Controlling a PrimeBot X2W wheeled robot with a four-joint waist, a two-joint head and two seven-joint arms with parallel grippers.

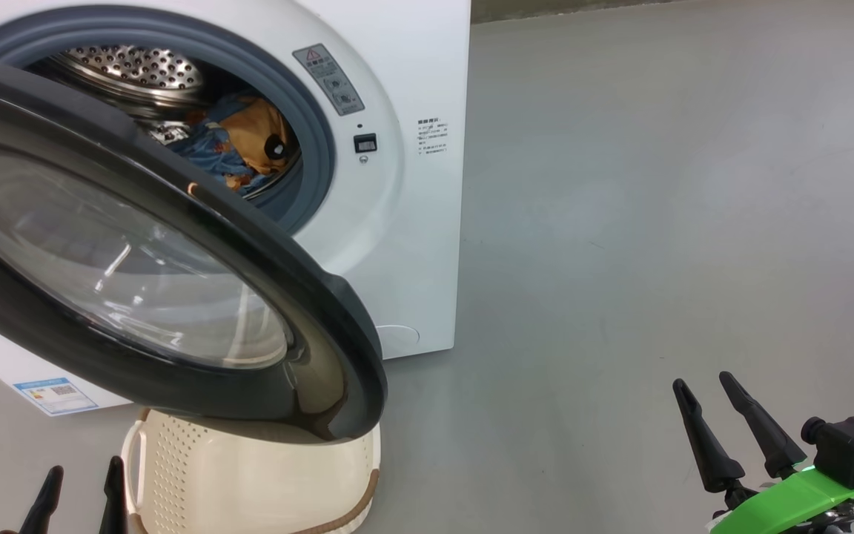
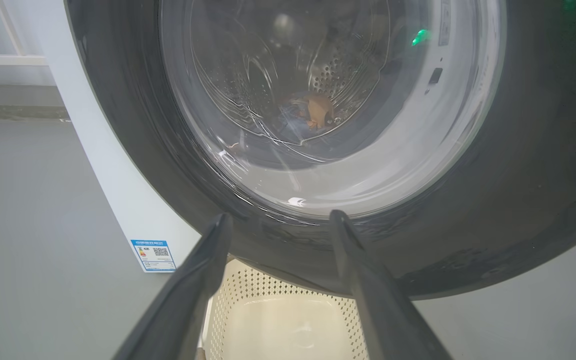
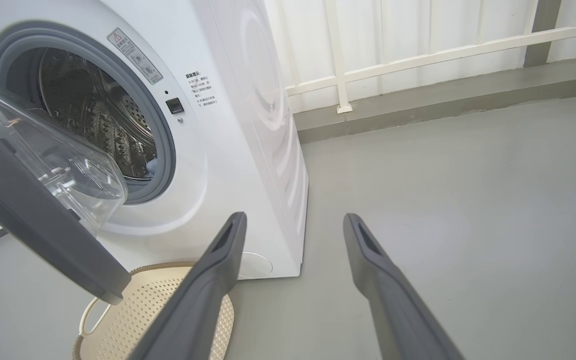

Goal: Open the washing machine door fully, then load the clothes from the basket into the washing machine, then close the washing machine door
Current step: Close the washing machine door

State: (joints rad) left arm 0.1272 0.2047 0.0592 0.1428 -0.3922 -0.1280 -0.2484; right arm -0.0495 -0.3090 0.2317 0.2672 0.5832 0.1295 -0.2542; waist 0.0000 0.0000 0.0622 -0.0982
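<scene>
Notably, head view: clothes [image 1: 253,137] in washing machine [image 1: 412,74] — right wrist: railing [image 3: 333,50].

The left gripper [image 1: 86,466], made of two long dark tapered fingers, is seen at the lower left of the head view, with only the finger ends showing above the bottom edge. Its jaws are spread apart and nothing is held. The right gripper [image 1: 703,383] is raised at the lower right, leaned leftward, likewise spread and empty. It is carried on a bright green wrist bracket [image 1: 790,497] beside a small black camera [image 1: 846,441].
</scene>
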